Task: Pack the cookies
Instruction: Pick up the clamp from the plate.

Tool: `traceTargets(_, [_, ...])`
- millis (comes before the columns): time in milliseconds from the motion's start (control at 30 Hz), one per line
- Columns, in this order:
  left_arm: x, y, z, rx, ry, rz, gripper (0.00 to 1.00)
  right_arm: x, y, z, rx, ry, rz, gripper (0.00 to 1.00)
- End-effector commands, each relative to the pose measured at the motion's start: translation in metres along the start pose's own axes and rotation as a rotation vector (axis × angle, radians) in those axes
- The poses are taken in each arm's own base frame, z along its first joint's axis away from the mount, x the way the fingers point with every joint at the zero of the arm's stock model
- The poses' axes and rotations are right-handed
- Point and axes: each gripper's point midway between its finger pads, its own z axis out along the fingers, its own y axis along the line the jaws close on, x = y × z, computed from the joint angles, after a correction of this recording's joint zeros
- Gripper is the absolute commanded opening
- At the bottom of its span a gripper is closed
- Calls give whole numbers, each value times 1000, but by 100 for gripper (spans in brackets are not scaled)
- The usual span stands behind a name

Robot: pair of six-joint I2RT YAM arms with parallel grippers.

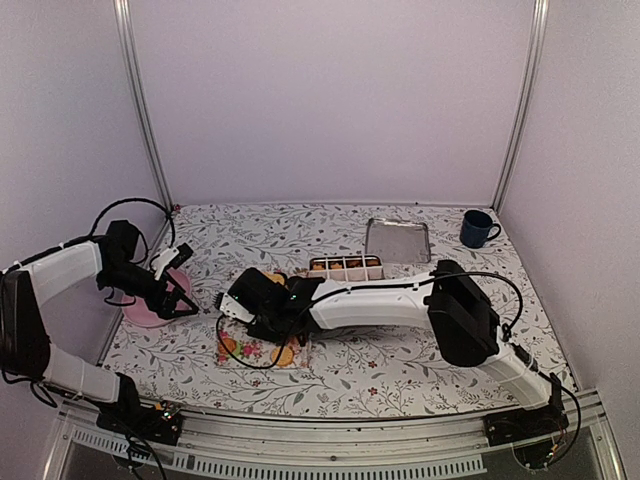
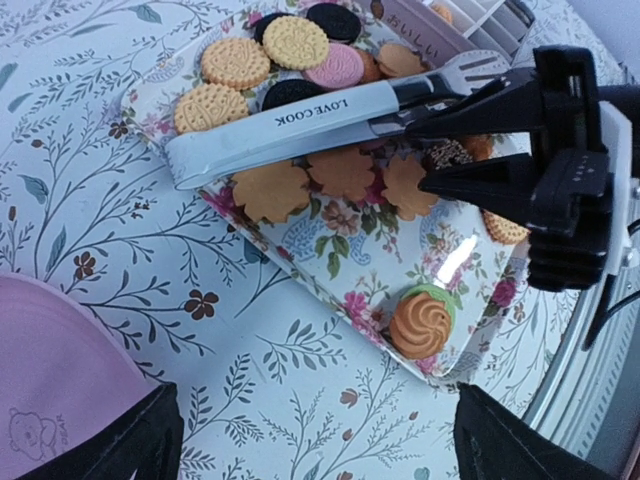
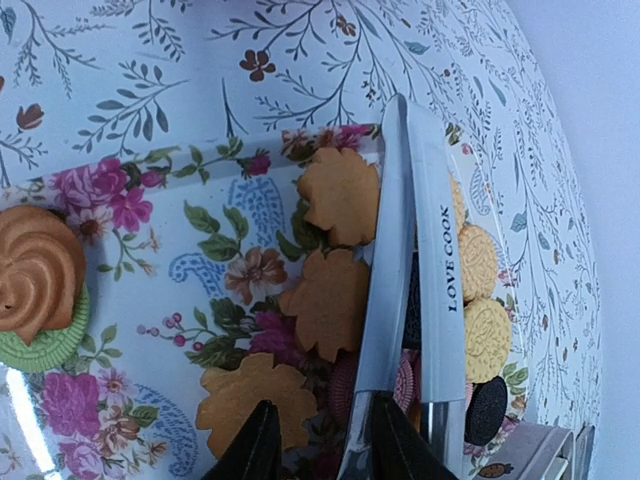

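1. Your right gripper (image 2: 440, 145) is partly open at the tongs (image 2: 300, 115). One of its fingers (image 3: 250, 450) is between the two arms of the tongs, and the arms stand apart
2. The tongs lie slanted above the tray (image 2: 390, 250) and cross over the cookies (image 2: 340, 170), so they hide part of some black and pink ones under them
3. Most cookies are crowded at one end of the tray: flower-shaped orange ones just beside the tongs, and round yellow, pink and black ones behind them
4. One swirl cookie (image 2: 420, 320) sits on a green one near the opposite corner of the tray, apart from the others
5. Your left gripper (image 2: 320, 440) has its jaws wide apart and holds nothing. It hangs over the table (image 2: 150, 250) between the plate (image 2: 50, 380) and the tray
6. The pink plate is just beside the left gripper, at the left edge of the table, near the tray but not touching it
7. In the top view your right arm (image 1: 370, 300) stretches across the table toward the left, and it passes in front of the box (image 1: 345, 267) with compartments
8. The box shows something orange inside, but it is too small to tell what it is
9. A metal pan (image 1: 397, 240) lies just behind the box, and a blue mug (image 1: 477, 228) stands to its right, well apart from the tray
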Motion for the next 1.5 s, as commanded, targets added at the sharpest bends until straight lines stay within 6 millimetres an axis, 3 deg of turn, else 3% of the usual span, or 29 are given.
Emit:
traceTargets(0, [-7, -4, -8, 11, -27, 23, 94, -26, -27, -30, -1, -86, 47, 33])
traceTargets(433, [-13, -1, -10, 10, -31, 39, 94, 13, -34, -5, 120, 50, -72, 24])
traceTargets(667, [-13, -3, -11, 14, -29, 43, 94, 19, -41, 4, 238, 84, -162, 8])
traceTargets(833, [-12, -4, -14, 8, -30, 52, 94, 28, -36, 9, 236, 107, -200, 4])
traceTargets(933, [-13, -3, -15, 5, -31, 55, 94, 28, -35, 11, 240, 106, -209, 0])
traceTargets(1300, [-15, -3, -17, 3, -38, 59, 94, 10, -45, 0, 253, 48, -194, 0])
traceTargets(1467, [-16, -4, -18, 0, -41, 58, 94, 13, -42, 1, 196, 38, -175, 0])
